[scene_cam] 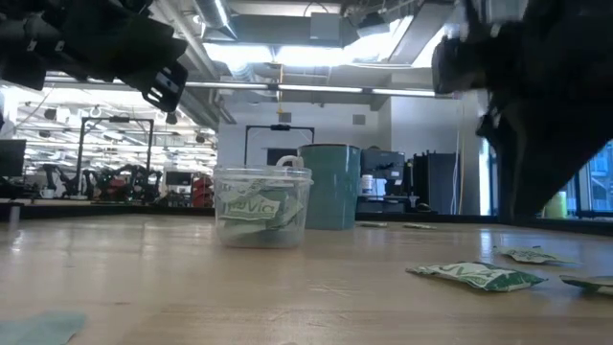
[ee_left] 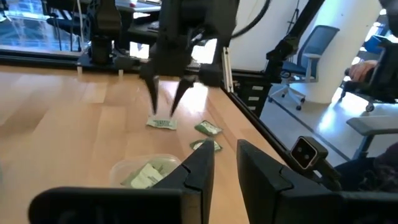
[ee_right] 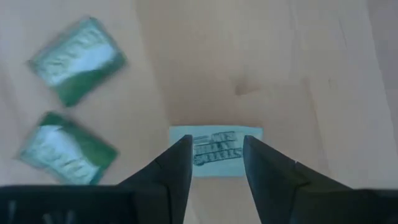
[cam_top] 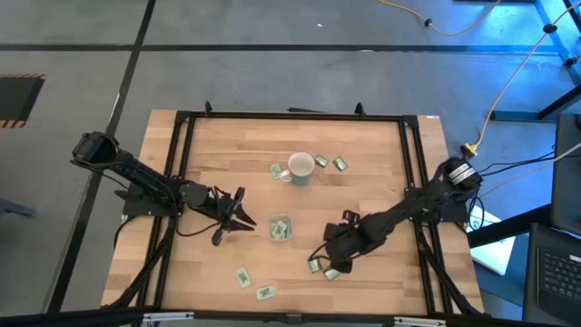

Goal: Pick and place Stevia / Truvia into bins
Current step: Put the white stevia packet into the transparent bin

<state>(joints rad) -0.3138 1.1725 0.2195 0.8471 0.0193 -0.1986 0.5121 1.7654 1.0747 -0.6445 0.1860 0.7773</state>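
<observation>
While right gripper straddles a sachet, its fingertips hide the edges.

green-and-white sachets, a pale printed sachet, clear cup, white mug, light wood table

Overhead, table-level, two wrist cameras

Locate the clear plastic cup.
In the high view the clear plastic cup stands mid-table, below the white mug, between the left gripper and right gripper.
</observation>
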